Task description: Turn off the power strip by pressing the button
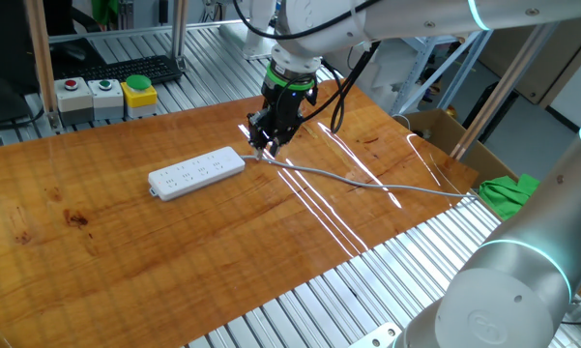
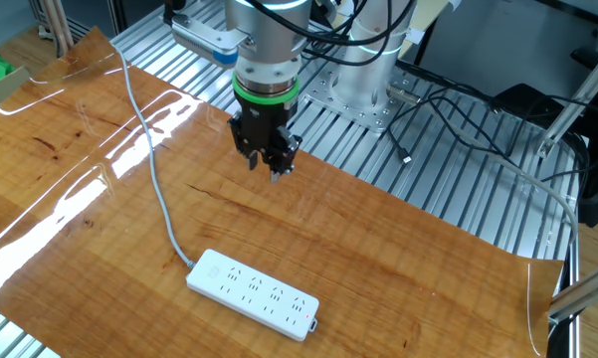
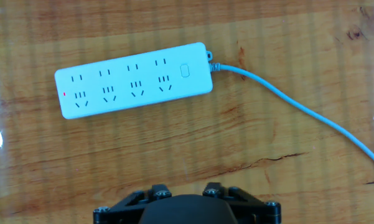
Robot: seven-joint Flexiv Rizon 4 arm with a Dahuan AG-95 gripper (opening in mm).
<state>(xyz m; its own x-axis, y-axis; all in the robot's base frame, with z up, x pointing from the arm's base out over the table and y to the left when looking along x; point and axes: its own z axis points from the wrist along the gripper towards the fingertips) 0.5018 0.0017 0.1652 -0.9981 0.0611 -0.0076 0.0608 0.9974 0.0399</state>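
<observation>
Power strip (image 3: 134, 88): white, flat on wooden table (image 2: 408, 268), outlets up, grey cable (image 3: 299, 109) trailing from one end. Button (image 3: 185, 70): small, beside corded end, exposed from above, likely so a fingertip can descend on it. Gripper (image 2: 272, 164): hangs above the table near that end, apart from the strip; fingers partly open. Red indicator (image 3: 65, 94): lit at far end, suggesting power remains on.

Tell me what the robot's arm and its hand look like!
The arm is made of fat, round, silver-grey tubes. A bright green ring goes around its wrist. Below that sits the gripper, small, black and blocky. Black cables loop down beside the wrist. Further up, the same silver arm has glowing teal rings.
</observation>
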